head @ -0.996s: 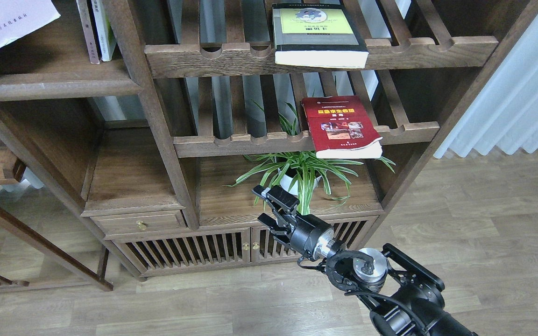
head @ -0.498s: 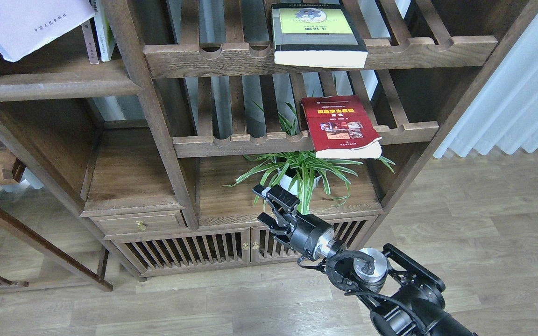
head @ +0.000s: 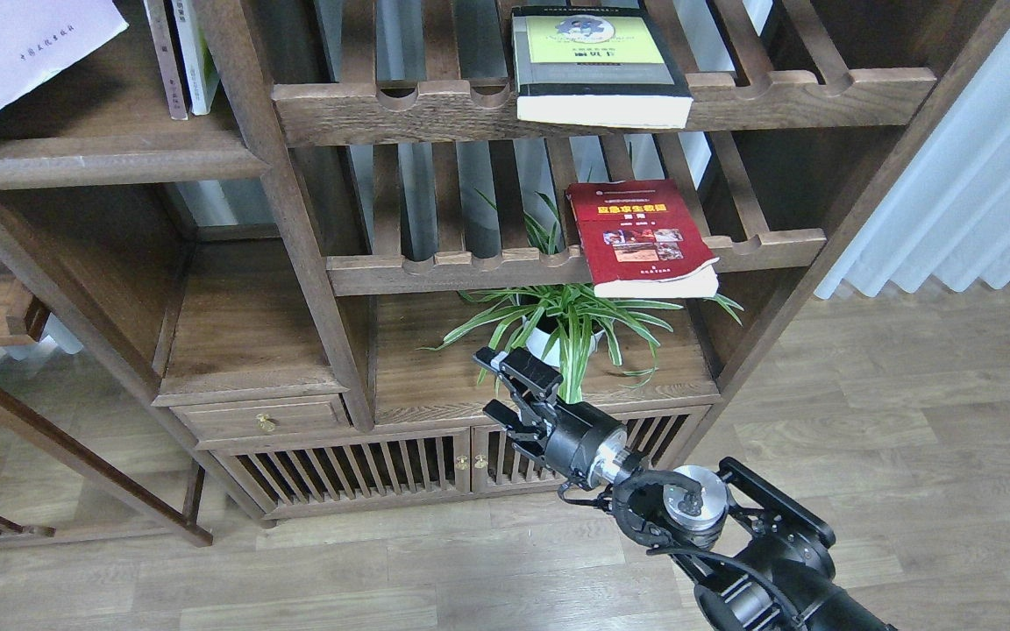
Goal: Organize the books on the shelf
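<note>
The pale lavender-white book [head: 23, 48] is at the top left corner, tilted above the solid dark-brown shelf [head: 102, 162]; what holds it is out of view. The thick grey-black book with the yellow-green panel [head: 597, 66] lies flat on the upper slatted rack and overhangs its front rail. The red book with the yellow title [head: 641, 237] lies flat on the lower slatted rack and also overhangs. My right gripper [head: 487, 383] is open and empty, low in front of the plant, well below both books. My left gripper is not in view.
Two thin books [head: 181, 57] stand upright at the shelf's right end against a post. A potted spider plant [head: 562, 329] sits on the cabinet top just behind my right gripper. Below it are a drawer [head: 264, 419] and slatted doors [head: 356, 473]. White curtains [head: 978, 175] hang at the right.
The lavender-white book at the top left has shifted and tilted, swinging right and then back left. My right arm and the other two books have not moved.
</note>
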`<act>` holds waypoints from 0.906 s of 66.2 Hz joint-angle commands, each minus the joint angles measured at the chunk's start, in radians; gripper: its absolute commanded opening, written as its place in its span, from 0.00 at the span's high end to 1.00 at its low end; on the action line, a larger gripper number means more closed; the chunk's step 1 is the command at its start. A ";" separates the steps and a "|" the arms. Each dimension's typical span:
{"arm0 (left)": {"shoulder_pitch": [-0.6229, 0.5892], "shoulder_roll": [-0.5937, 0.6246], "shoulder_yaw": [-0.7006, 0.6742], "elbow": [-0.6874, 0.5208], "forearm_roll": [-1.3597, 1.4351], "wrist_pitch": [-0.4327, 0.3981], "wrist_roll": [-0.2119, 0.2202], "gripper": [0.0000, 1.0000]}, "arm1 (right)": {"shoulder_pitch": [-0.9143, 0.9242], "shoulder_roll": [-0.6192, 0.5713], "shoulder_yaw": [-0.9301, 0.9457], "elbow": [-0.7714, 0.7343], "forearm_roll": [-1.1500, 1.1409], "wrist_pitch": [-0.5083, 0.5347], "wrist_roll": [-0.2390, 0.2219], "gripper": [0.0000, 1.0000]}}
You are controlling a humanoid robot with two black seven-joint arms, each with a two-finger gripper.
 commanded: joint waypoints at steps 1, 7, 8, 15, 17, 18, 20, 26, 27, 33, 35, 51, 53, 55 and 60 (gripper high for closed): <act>-0.010 -0.037 -0.004 0.025 0.018 0.029 -0.009 1.00 | 0.000 0.000 0.000 0.000 0.001 0.000 0.001 0.01; -0.010 -0.068 -0.001 0.026 0.027 0.078 -0.035 1.00 | 0.000 0.000 0.000 0.001 -0.001 0.000 0.001 0.01; -0.010 -0.071 -0.001 0.026 0.030 0.084 -0.039 1.00 | 0.000 0.000 0.000 0.001 -0.001 0.000 0.001 0.01; -0.010 -0.137 0.001 0.028 0.075 0.130 -0.075 1.00 | -0.002 0.000 0.000 0.003 0.001 0.002 0.001 0.01; -0.012 -0.140 0.001 0.029 0.084 0.132 -0.075 1.00 | -0.002 0.000 0.000 0.003 0.001 0.002 0.001 0.01; -0.014 -0.140 0.001 0.031 0.085 0.132 -0.075 1.00 | -0.003 0.000 0.001 0.003 0.001 0.002 0.001 0.01; -0.020 -0.142 0.004 0.034 0.090 0.132 -0.075 1.00 | -0.003 0.000 0.001 0.003 0.001 0.002 0.001 0.01; -0.040 -0.145 0.013 0.060 0.099 0.129 -0.081 1.00 | -0.005 0.000 0.003 0.003 0.001 0.002 0.000 0.01; -0.040 -0.146 0.015 0.065 0.099 0.129 -0.082 1.00 | -0.005 0.000 0.003 0.003 0.001 0.002 0.001 0.01; -0.061 -0.149 0.018 0.091 0.121 0.124 -0.095 1.00 | -0.006 0.000 0.003 0.003 0.001 0.002 0.000 0.01; -0.070 -0.154 0.022 0.101 0.133 0.122 -0.105 1.00 | -0.006 0.000 0.003 0.002 0.001 0.002 0.000 0.01; -0.096 -0.244 0.030 0.178 0.174 0.121 -0.213 1.00 | -0.006 0.000 0.004 0.001 0.001 0.002 0.001 0.01; -0.104 -0.250 0.033 0.184 0.184 0.121 -0.214 1.00 | -0.006 0.000 0.004 0.001 0.001 0.002 0.000 0.01; -0.115 -0.257 0.038 0.194 0.197 0.121 -0.214 1.00 | -0.006 0.000 0.004 0.001 0.001 0.002 0.000 0.01; -0.142 -0.264 0.059 0.218 0.217 0.121 -0.210 1.00 | -0.006 0.000 0.006 0.001 0.001 0.002 0.001 0.01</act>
